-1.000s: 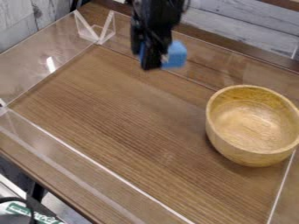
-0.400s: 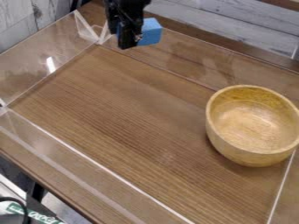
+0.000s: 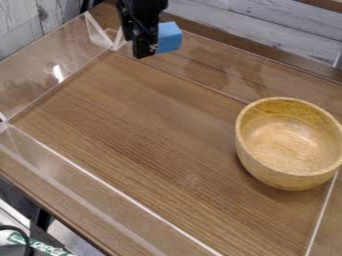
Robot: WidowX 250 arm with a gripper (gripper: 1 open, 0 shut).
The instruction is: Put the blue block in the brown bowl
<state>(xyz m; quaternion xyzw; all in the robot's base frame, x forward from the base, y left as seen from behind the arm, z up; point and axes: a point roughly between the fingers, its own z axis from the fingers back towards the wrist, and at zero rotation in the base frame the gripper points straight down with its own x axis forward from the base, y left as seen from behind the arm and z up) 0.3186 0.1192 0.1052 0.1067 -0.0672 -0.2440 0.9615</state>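
The blue block [image 3: 170,37] is at the back of the wooden table, left of centre, sticking out on the right side of my black gripper [image 3: 144,42]. The gripper is shut on the blue block, and its fingers [image 3: 140,45] point down at the tabletop. I cannot tell whether the block touches the table. The brown bowl [image 3: 289,141], light wood with a thick rim, stands empty at the right side of the table, far from the gripper.
Low clear plastic walls [image 3: 40,150] edge the wooden tabletop [image 3: 134,130] on the left, front and right. A clear plastic stand [image 3: 96,30] sits at the back left, close to the gripper. Pale boards run behind the table.
Over the last second the gripper moved left and toward the back with the blue block beside it. Since the middle frame it has barely moved. The bowl stayed put.
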